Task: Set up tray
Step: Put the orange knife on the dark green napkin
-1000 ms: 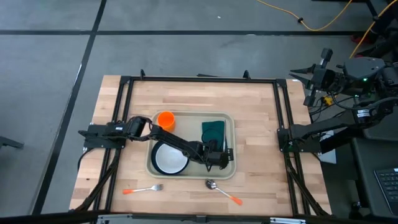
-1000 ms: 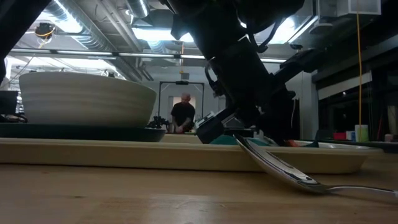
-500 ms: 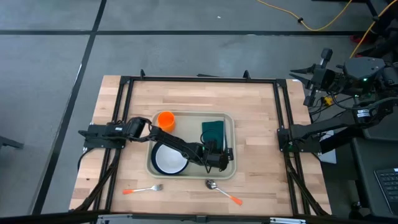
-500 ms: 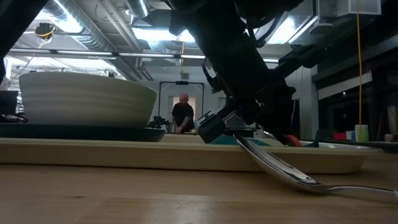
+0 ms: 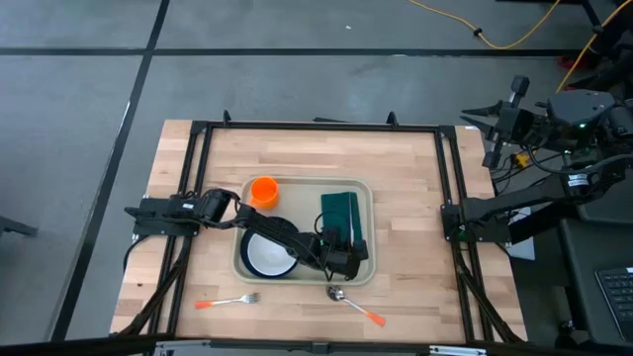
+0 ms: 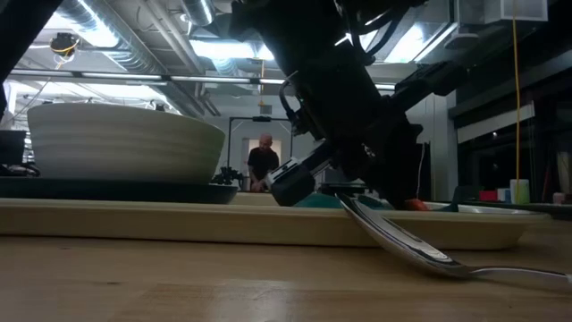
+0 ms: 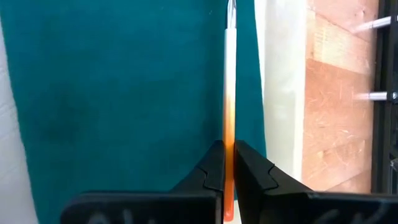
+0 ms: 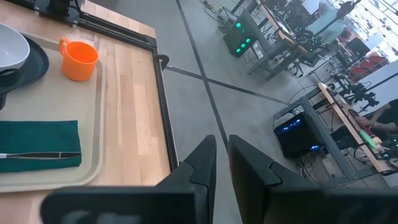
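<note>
Now the left gripper [image 7: 228, 163], fingers clamped on an orange-handled utensil [image 7: 229, 87], holds it over the green napkin [image 5: 339, 211] at the right side of the tray [image 5: 367, 194], mid-table. Prob. placing step; next: lower, let go. Right gripper [image 8: 221, 155] parked off-table, nearly together, empty.

- The desk [image 5: 415, 188] is pale wood planks, framed by black rails.
- The tray [image 5: 368, 275], beige with rounded corners, lies flat near the middle of the desk.
- A fork [image 5: 226, 301] with an orange handle lies on the bare wood by the tray's front left corner.
- A spoon [image 5: 352, 303] with an orange handle lies just beside the tray's front edge.
</note>
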Controlling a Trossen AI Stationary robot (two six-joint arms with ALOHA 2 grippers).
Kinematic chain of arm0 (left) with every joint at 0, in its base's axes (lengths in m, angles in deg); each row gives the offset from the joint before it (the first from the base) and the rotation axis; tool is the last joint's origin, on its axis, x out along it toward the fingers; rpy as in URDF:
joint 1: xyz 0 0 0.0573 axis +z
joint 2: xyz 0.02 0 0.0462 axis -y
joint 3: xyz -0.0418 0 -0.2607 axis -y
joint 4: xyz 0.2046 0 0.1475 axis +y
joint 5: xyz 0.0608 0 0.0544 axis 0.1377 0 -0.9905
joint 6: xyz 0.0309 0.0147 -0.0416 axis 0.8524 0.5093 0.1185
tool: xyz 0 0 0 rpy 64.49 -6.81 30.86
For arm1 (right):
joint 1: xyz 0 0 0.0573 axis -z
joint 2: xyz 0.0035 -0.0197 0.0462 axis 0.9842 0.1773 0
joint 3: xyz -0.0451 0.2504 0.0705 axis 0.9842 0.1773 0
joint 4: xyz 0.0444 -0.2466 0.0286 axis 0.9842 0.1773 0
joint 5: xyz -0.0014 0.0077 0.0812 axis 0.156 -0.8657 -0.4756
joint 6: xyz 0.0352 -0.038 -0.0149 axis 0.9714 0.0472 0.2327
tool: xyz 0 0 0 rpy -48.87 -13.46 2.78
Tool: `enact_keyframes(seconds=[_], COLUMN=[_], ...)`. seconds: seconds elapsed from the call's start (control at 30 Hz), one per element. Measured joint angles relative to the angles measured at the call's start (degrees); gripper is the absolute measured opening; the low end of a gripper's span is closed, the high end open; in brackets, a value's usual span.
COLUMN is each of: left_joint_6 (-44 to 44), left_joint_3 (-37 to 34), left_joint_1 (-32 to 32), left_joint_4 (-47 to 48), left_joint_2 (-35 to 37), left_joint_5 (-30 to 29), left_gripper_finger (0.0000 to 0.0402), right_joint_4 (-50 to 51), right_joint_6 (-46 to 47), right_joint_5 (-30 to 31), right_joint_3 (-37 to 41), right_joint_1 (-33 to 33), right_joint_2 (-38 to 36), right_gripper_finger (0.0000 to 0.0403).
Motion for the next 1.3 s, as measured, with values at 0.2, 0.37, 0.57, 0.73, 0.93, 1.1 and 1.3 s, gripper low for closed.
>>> enact_keyframes(seconds=[0.2, 0.37, 0.57, 0.73, 0.93, 1.1, 1.3], left_joint_6=[0.0, -0.5, 0.5, 0.5, 0.5, -1.6, -3.2], left_joint_3=[0.0, 0.0, 0.0, 0.0, 0.0, 0.0, 0.0], left_joint_1=[0.0, 0.0, 0.0, 0.0, 0.0, -0.2, -1.3], left_joint_4=[-0.2, -0.6, -1.7, -1.6, -0.9, 3.3, 6.6], left_joint_2=[0.0, 0.0, 0.1, 0.1, 0.1, 0.1, 1.1], left_joint_5=[0.1, 0.0, -0.2, -0.2, -0.3, -1.2, -1.4], left_gripper_finger=[0.0023, 0.0036, 0.0037, 0.0047, 0.0053, 0.0054, 0.0054], right_joint_4=[0.0, 0.0, 0.1, 0.1, 0.1, 0.1, 0.2], right_joint_6=[-0.1, -0.1, 0.0, 0.0, 0.0, 0.1, 0.1], right_joint_5=[0.0, 0.0, 0.0, 0.0, 0.0, 0.0, 0.0], right_joint_3=[0.0, 0.0, 0.0, 0.0, 0.0, 0.0, 0.0], right_joint_1=[0.0, 0.0, 0.0, 0.0, 0.0, 0.0, 0.0], right_joint_2=[0.0, 0.0, 0.0, 0.0, 0.0, 0.0, 0.0], right_gripper_finger=[0.0049, 0.0049, 0.0049, 0.0049, 0.0049, 0.0049, 0.0049])
